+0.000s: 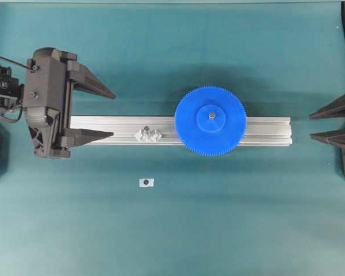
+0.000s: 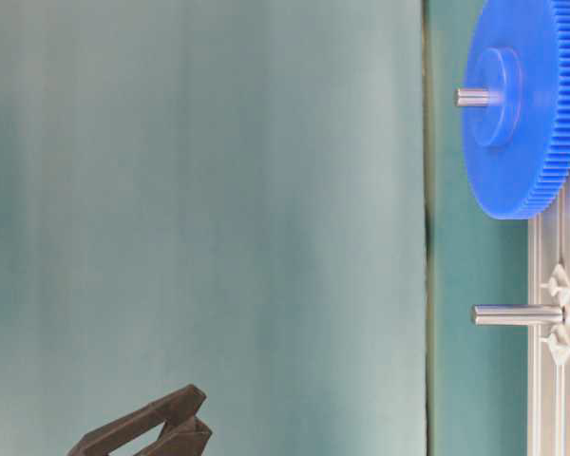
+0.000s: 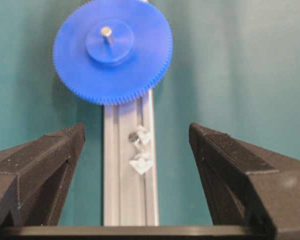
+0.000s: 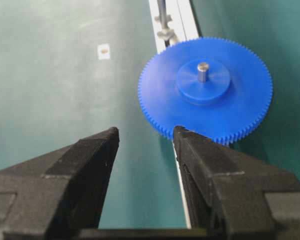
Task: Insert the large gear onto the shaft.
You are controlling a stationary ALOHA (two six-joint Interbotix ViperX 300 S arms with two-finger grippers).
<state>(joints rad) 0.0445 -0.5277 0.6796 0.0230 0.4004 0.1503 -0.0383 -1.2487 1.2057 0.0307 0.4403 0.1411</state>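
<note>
Black fingers of the left claw (image 3: 137, 165) fill the near edge of its wrist view, spread wide and holding nothing, straddling the aluminium rail (image 1: 264, 130). Up at twelve o'clock from them sits the large gear (image 1: 210, 121), flat on the rail with the shaft (image 1: 211, 117) poking up through its hub: seated, I'd say. The spare pin (image 1: 145, 130) stands bare between them. Over at three o'clock, the right claw (image 1: 326, 123) waits wide and empty, clear of the gear.
</note>
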